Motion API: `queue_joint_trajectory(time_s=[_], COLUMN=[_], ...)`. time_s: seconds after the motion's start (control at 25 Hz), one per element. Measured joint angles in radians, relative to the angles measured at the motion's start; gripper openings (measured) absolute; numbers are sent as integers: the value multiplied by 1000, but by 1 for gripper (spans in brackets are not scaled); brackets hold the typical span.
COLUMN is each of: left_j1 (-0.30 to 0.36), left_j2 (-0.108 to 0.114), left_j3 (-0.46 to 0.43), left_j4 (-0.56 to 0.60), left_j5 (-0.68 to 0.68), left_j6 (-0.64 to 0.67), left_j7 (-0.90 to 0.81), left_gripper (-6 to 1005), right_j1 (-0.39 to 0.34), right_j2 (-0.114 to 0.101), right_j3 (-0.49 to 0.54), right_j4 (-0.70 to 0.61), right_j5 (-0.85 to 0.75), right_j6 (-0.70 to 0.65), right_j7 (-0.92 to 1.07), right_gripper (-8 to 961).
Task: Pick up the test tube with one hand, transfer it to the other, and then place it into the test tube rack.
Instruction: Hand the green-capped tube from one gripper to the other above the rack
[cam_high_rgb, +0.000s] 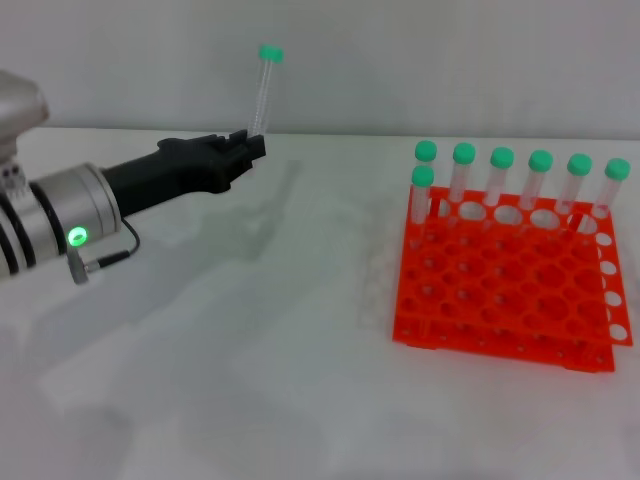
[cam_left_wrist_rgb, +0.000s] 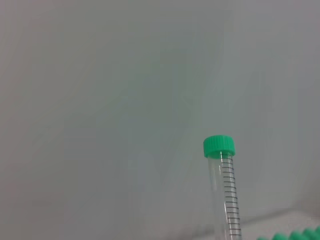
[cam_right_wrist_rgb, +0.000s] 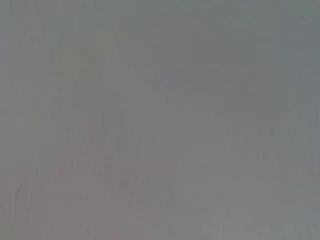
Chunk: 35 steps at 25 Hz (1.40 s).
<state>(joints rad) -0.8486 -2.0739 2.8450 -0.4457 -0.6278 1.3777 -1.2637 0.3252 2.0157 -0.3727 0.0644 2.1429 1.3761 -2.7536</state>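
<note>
Your left gripper (cam_high_rgb: 250, 143) was clenched on the test tube's (cam_high_rgb: 263, 92) lower end, so the tube stood nearly upright above the fingers, green cap (cam_high_rgb: 270, 53) on top and free for a handover, I'd judge. The left arm reached in low and nearly level from your left, wrist light ring (cam_high_rgb: 76, 237) lit, pincer held above the white table (cam_high_rgb: 250, 380). The right gripper wasn't in view. Well off to the pincer's right, the orange test tube rack (cam_high_rgb: 510, 290) sat on the table, seven capped tubes (cam_high_rgb: 520, 185) along its far side, nearer holes open.
</note>
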Motion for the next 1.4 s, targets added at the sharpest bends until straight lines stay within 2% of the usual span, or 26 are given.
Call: queue_joint_trajectory(time_s=[0.2, 0.36, 0.52, 0.72, 0.96, 1.16, 1.4], left_j1=[103, 173, 213, 249, 251, 252, 249], left_j2=[-1, -8, -15, -25, -29, -32, -32], left_j3=[-1, -1, -1, -2, -3, -3, -3], left_j4=[179, 372, 532, 735, 818, 846, 854], left_j5=[-168, -211, -216, -214, -211, -162, -127], left_j6=[59, 71, 15, -105, -156, -185, -208], left_j7=[320, 633, 834, 1105, 1145, 1145, 1146], left_gripper=[201, 201, 200, 200, 200, 201, 202], right_j1=[0, -5, -27, -50, -41, 2, 70], right_j2=[-1, -5, -7, -15, -27, -14, -6], right_j3=[0, -10, -60, -189, -309, -375, -486], right_j4=[0, -31, -90, -191, -328, -382, -387], right_j5=[0, -9, -25, -46, -195, -283, -296], right_j6=[0, 1, 41, 134, 244, 286, 300], right_j7=[65, 224, 366, 493, 571, 569, 558], right_gripper=[748, 746, 744, 742, 739, 736, 733])
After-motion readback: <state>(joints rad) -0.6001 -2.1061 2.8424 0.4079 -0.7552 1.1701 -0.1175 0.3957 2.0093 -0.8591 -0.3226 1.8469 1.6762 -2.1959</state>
